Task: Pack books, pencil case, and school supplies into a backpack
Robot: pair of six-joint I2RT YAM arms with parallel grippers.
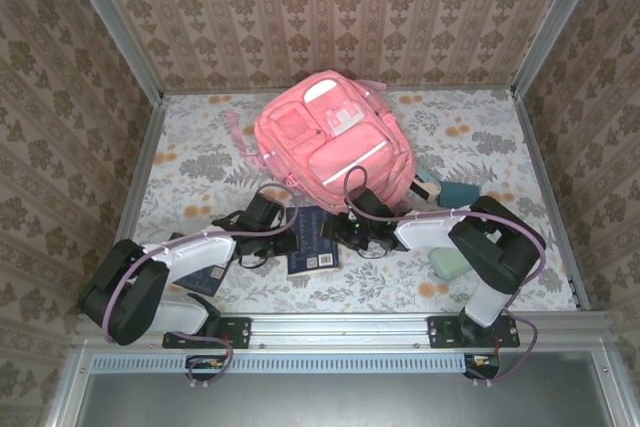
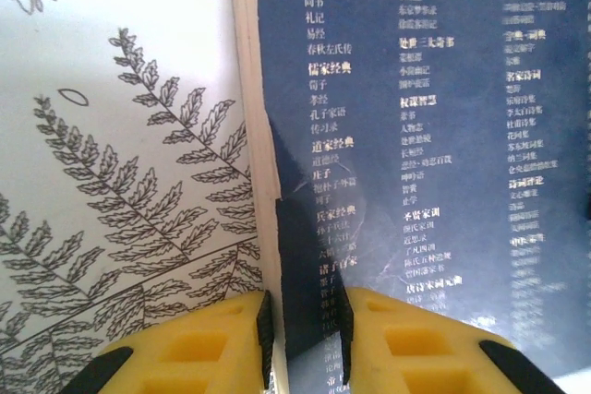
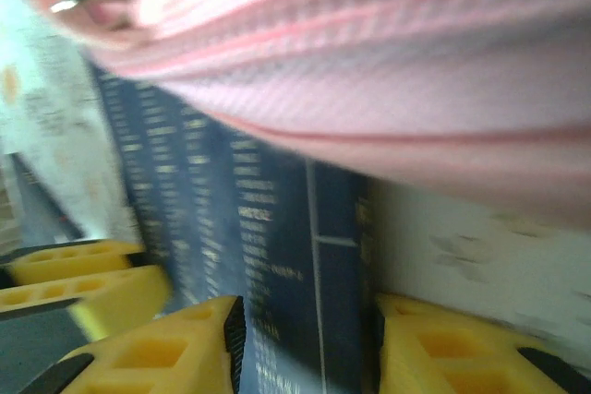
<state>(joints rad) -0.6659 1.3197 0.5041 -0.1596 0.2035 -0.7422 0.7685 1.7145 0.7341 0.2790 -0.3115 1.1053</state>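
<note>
The pink backpack (image 1: 330, 142) lies at the back middle of the table, and its fabric (image 3: 369, 62) hangs over the right wrist view. In front of it lies a dark navy book (image 1: 312, 242) with pale print. My left gripper (image 1: 283, 237) (image 2: 305, 325) is partly open over that book's left edge (image 2: 309, 256). My right gripper (image 1: 345, 234) (image 3: 307, 339) straddles the book's opposite edge (image 3: 337, 256), its jaws still apart. The mint pencil case (image 1: 450, 262) lies by the right arm. A teal piece of the school supplies (image 1: 460, 192) sits to the right of the backpack.
Another dark book corner (image 1: 205, 282) pokes out under the left arm. Papered walls with metal posts (image 1: 110, 17) close in the floral table (image 1: 190, 162). A metal rail (image 1: 340, 327) runs along the near edge. The left gripper's yellow fingers (image 3: 83, 274) show beside the book.
</note>
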